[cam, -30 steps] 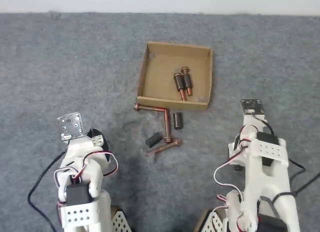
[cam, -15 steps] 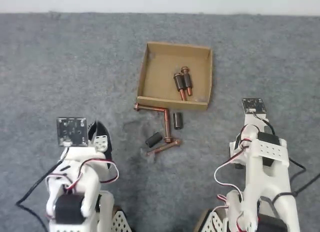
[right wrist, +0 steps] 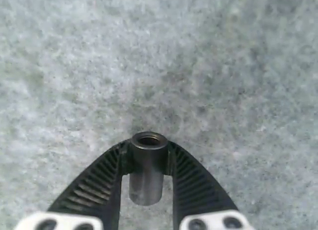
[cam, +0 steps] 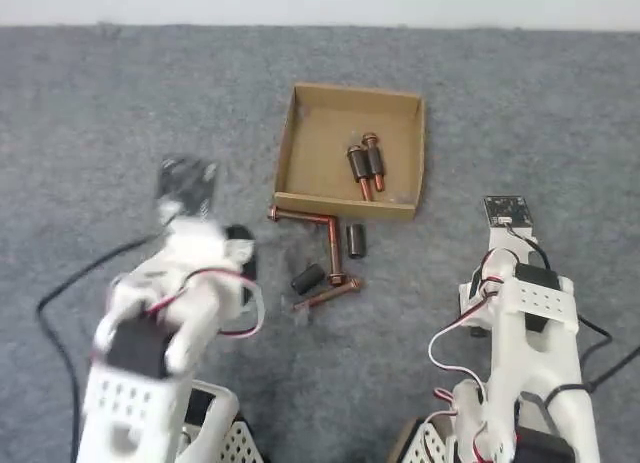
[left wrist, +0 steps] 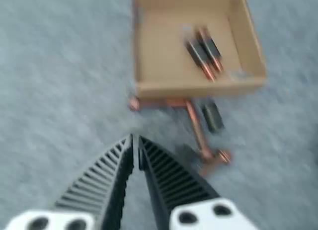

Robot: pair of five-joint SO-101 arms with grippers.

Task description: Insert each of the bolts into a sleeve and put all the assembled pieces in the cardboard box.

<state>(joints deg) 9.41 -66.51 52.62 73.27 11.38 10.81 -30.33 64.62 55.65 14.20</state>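
From overhead the high camera looks down on the tabletop [cam: 100,103], sharing the cardboard box [cam: 320,148] [left wrist: 159,56] with the forward-facing left wrist camera, while the right wrist camera sits close over the tabletop.

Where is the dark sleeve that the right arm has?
In the right wrist view, the dark tubular metal sleeve is clamped in the right gripper over grey carpet, right of the brown cardboard box.

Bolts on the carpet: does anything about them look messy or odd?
Slightly: three bare bolts lie jumbled at angles just outside the cardboard box, ends meeting, with two loose sleeves beside them. Nothing looks damaged.
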